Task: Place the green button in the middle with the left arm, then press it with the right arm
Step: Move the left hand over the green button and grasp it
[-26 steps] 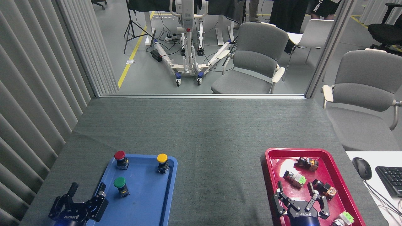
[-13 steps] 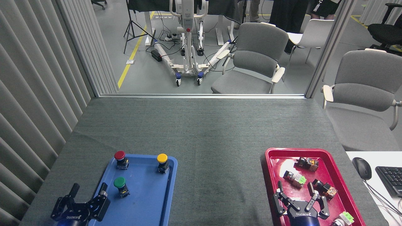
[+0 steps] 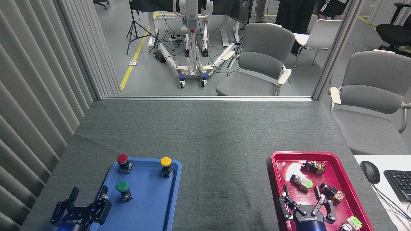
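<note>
The green button (image 3: 123, 190) stands upright in the near half of the blue tray (image 3: 151, 205), its dark-green cap on a black base with yellow marks. My left gripper (image 3: 89, 192) is open at the tray's near left corner, to the left of the button and a little nearer than it, holding nothing. My right gripper (image 3: 301, 193) is open over the near part of the red tray (image 3: 279, 173), with nothing between its fingers. The middle (image 3: 221, 179) is bare grey-green cloth between the two trays.
A red-capped button (image 3: 123, 162) and a yellow-capped button (image 3: 166, 166) stand at the blue tray's far end. Several small switch parts (image 3: 301, 182) lie in the red tray. A mouse (image 3: 370, 171) and keyboard (image 3: 399, 183) sit on a white desk at right.
My left gripper has shifted only slightly near the tray's corner. The right gripper and the buttons have not moved.
</note>
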Robot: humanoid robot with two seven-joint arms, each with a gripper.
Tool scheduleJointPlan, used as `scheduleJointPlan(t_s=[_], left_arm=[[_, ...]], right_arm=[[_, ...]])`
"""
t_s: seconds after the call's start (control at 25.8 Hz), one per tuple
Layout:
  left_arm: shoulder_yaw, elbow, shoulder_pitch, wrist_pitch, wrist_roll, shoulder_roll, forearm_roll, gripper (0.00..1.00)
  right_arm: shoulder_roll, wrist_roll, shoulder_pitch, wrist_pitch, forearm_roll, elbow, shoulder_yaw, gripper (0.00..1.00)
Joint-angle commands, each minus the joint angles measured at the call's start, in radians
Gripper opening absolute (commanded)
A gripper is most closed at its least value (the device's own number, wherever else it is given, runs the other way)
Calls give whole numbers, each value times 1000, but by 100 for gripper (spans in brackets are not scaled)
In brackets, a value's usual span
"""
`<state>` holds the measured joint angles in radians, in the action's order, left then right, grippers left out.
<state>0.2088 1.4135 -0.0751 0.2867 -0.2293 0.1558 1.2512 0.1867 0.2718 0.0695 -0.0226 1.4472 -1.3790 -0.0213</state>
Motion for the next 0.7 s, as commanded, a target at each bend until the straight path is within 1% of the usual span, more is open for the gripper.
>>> scheduleJointPlan(t_s=[0.0,0.12,0.27,0.35,0.39,0.5,0.66], left_arm=[[-6,4,-3,-55,1,-50,2,100],[-32,4,-6,-136,-1,-105,22,100],[-178,4,-9,-328,-10,-114,108,100],[-246,-2,-11,-429,-15,-119,123,100],[-273,-8,-9,-462,-15,-124,123,100],[-299,-15,0,-498,-15,-131,120,100],[-301,-80,52,-508,-15,-140,119,100]], right_arm=[[-3,0,-1,1,2,0,0,100],[-4,-2,-1,1,2,0,0,100],[-6,-2,-2,1,4,0,-2,100],[-6,-2,-2,1,4,0,-2,100],[-6,-2,-2,1,4,0,-2,100],[-6,-2,-2,0,2,-2,0,100],[-4,-2,-2,-3,2,0,0,100]])
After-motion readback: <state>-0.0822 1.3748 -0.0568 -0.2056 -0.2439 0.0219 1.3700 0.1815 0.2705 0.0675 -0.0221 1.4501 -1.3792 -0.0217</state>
